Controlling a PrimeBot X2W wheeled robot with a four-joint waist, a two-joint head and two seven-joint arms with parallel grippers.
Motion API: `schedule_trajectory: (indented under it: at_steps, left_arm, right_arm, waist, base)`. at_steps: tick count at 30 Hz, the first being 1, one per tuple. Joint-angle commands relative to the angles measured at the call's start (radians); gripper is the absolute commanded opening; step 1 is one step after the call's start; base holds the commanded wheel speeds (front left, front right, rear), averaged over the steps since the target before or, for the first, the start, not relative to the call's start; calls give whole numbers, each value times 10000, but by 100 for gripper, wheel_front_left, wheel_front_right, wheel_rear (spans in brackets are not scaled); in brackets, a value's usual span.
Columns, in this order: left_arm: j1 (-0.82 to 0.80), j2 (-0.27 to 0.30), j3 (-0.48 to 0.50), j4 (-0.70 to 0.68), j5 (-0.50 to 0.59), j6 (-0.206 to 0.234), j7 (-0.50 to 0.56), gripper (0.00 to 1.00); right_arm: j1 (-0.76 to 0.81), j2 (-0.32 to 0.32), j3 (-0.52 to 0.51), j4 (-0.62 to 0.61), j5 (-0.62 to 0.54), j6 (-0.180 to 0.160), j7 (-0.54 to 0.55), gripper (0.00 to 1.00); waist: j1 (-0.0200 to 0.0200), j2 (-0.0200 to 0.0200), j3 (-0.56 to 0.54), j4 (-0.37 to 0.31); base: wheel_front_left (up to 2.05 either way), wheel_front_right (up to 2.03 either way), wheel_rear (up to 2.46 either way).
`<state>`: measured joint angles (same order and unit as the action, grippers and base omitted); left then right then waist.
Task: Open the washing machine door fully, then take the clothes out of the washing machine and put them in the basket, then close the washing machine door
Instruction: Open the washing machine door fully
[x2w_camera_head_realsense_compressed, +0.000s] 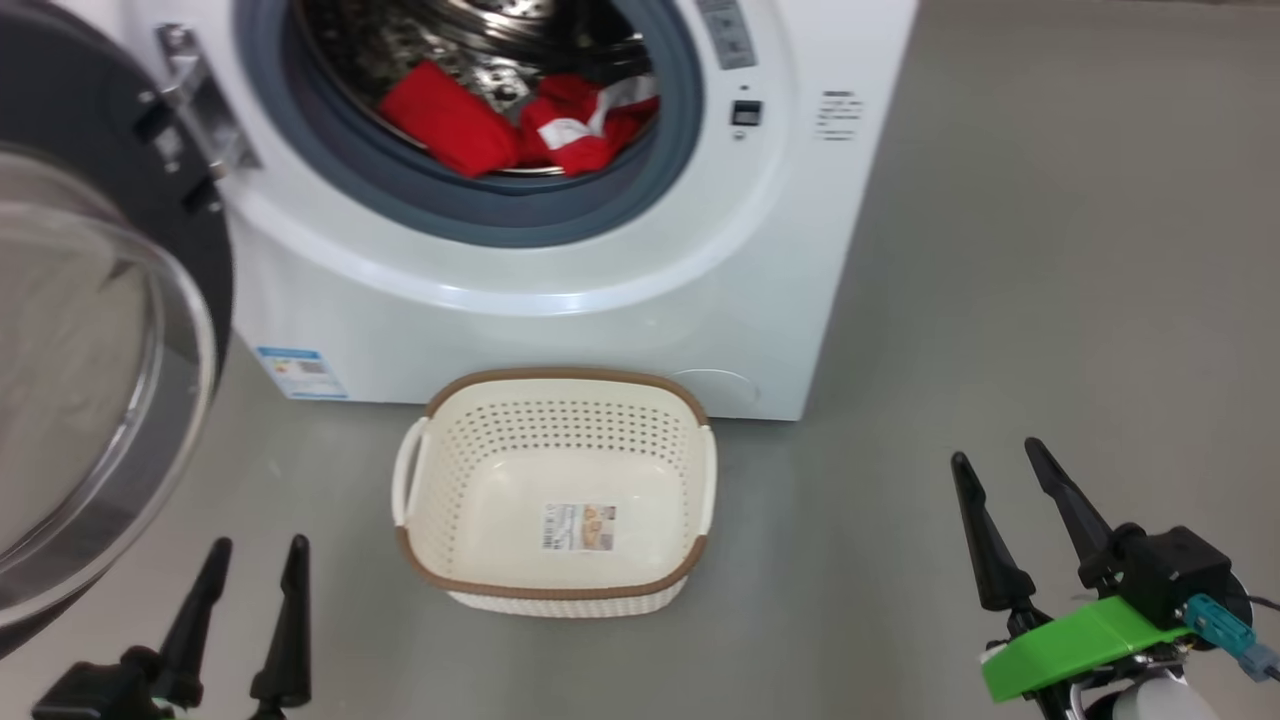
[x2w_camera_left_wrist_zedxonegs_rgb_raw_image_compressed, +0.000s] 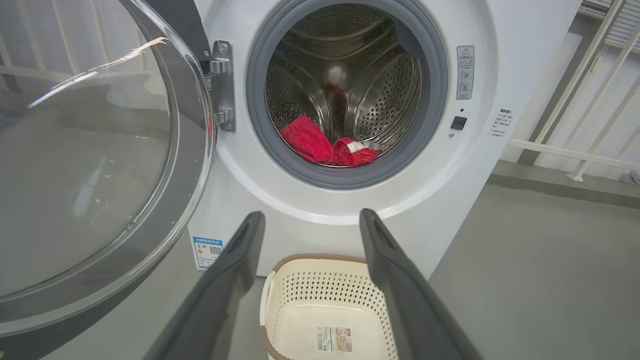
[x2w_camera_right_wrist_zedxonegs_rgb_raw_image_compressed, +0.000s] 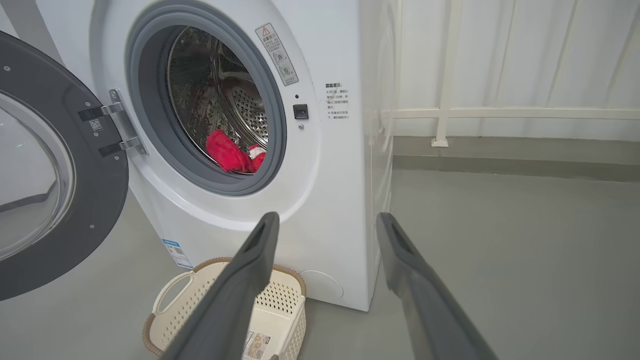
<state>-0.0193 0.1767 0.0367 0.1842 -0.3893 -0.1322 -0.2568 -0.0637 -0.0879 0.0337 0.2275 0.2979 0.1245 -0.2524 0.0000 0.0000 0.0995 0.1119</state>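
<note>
At the left, swung wide open on a metal hinge (x2w_camera_head_realsense_compressed: 195, 95): the washing machine door (x2w_camera_head_realsense_compressed: 100, 350), glass bowl bulging outward. Beside it, the white washing machine (x2w_camera_head_realsense_compressed: 560, 300), grey gasket (x2w_camera_head_realsense_compressed: 480, 215) and steel drum (x2w_camera_left_wrist_zedxonegs_rgb_raw_image_compressed: 350, 65) exposed. Low in the drum, near the front lip: the clothes (x2w_camera_head_realsense_compressed: 520, 125), 2 red bundles side by side, the right 1 with white trim. On the grey floor (x2w_camera_head_realsense_compressed: 1000, 250), just in front of the machine and below its opening: the basket (x2w_camera_head_realsense_compressed: 560, 378), upright, a paper label (x2w_camera_head_realsense_compressed: 578, 526) on its bottom. Left pincer (x2w_camera_head_realsense_compressed: 259, 543) at lower left in the head view, fingers apart in free air, near the door's lower edge and left of the basket. Right pincer (x2w_camera_head_realsense_compressed: 997, 450) at lower right, fingers likewise apart in free air, well apart from the basket, over bare floor.
</note>
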Motion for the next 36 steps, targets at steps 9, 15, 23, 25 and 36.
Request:
schedule_trajectory:
  at_steps: [9,15,23,25,36]
  left_arm:
    - [75,265,72,-541,-87,15,-49,100]
    - [174,247,-75,-647,-106,15,-49,100]
    - [196,245,-191,-641,-132,15,-49,100]
    - [203,259,-213,-640,-153,15,-49,100]
    - [279,317,-197,-645,-285,15,-49,100]
  right_arm:
    - [192,35,-87,-450,-81,62,-93,100]
    - [357,42,-223,-529,-57,62,-93,100]
    - [482,78,-301,-546,-58,62,-93,100]
    - [488,90,-314,-546,-59,62,-93,100]
    - [478,102,-285,-559,-72,62,-93,100]
  waist:
    - [0,0,11,-1139]
    - [0,0,-69,-1455]
    - [0,0,-154,-1546]
    - [0,0,-168,-1539]
    - [0,0,-243,-1446]
  base:
    - [0,0,0]
    - [0,0,0]
    - [0,0,0]
    - [0,0,0]
    - [0,0,0]
